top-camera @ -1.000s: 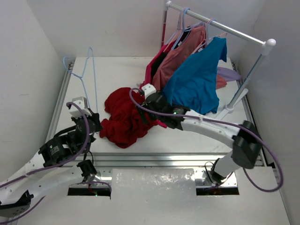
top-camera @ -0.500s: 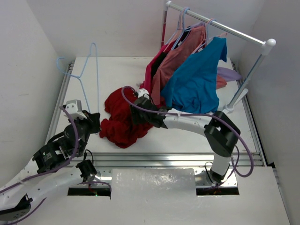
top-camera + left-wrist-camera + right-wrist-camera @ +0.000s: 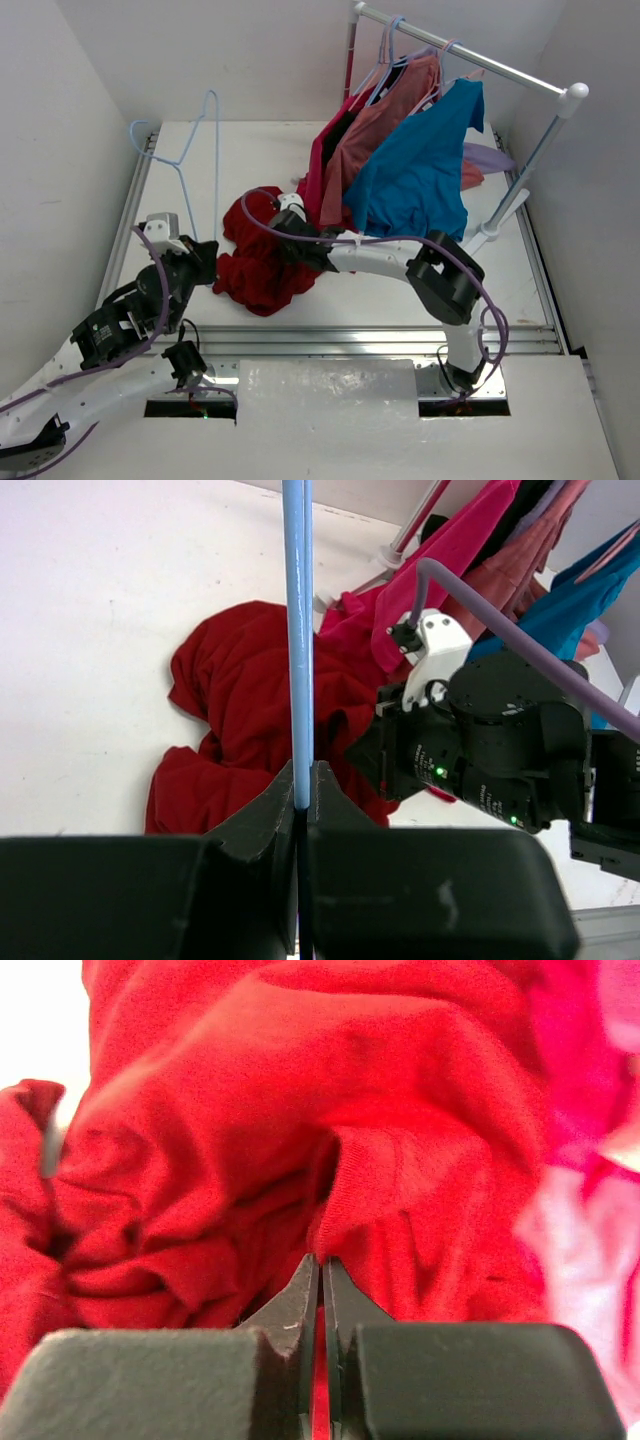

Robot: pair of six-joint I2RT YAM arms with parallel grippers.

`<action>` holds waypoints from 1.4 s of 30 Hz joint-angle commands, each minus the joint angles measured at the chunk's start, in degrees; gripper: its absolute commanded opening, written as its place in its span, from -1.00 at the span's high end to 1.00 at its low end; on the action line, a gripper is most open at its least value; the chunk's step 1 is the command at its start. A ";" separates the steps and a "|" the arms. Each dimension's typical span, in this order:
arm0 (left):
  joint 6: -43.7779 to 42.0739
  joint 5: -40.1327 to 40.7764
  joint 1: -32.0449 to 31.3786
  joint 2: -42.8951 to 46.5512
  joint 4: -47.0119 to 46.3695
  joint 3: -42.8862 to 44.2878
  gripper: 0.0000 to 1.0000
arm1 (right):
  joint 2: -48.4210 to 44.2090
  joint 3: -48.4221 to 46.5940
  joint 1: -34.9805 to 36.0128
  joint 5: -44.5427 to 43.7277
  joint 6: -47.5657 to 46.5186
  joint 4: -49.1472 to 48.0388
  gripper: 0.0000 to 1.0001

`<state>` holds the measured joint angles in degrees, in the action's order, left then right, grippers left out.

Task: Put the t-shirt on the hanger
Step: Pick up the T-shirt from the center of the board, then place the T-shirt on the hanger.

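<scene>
The dark red t-shirt (image 3: 262,262) lies crumpled in a heap on the white table, left of the clothes rack; it also fills the right wrist view (image 3: 300,1130) and shows in the left wrist view (image 3: 240,700). My right gripper (image 3: 282,243) (image 3: 321,1260) is pressed into the heap, shut on a fold of the red cloth. The pale blue hanger (image 3: 195,140) stands up at the far left, hook pointing left. My left gripper (image 3: 203,257) (image 3: 303,770) is shut on the hanger's straight bar (image 3: 297,630), just left of the shirt.
A white rack (image 3: 470,60) at the back right carries a teal shirt (image 3: 420,170), a salmon-pink shirt (image 3: 375,125) and a magenta shirt (image 3: 322,150), hanging close over the right arm. Metal rails edge the table (image 3: 240,150) at the left and front.
My right gripper has reached left into the t-shirt heap and shut on the cloth. The left gripper has shifted the hanger slightly right and more upright.
</scene>
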<state>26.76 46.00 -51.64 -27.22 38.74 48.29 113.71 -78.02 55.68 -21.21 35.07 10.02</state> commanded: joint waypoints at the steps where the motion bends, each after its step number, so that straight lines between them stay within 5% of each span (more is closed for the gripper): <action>1: -1.19 -1.61 0.40 0.24 -3.32 -0.04 1.00 | -6.65 3.56 -0.22 -5.32 -2.02 -3.34 1.00; 10: 8.64 -22.48 0.31 2.18 -3.93 -1.44 1.00 | -27.11 20.88 -8.73 4.13 -5.10 -6.87 1.00; 16: 10.58 -40.79 0.22 -3.10 -8.06 -5.13 1.00 | -29.43 18.97 -17.26 16.11 -8.26 -3.26 1.00; 23: 11.82 -48.45 0.31 2.61 -4.73 -6.72 1.00 | -30.03 13.43 -23.51 19.80 -10.64 2.72 1.00; 32: 12.35 -50.74 0.22 2.97 -2.53 -10.68 1.00 | -33.20 9.47 -27.99 19.19 -10.28 6.67 1.00; 42: 12.61 -43.89 0.31 -2.21 -0.59 -7.42 1.00 | -37.42 5.87 -28.70 18.13 -11.60 11.24 1.00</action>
<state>39.24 -0.47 -51.64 -28.05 40.16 38.22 78.43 -68.31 27.46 -3.09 24.80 21.15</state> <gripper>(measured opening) 0.009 0.002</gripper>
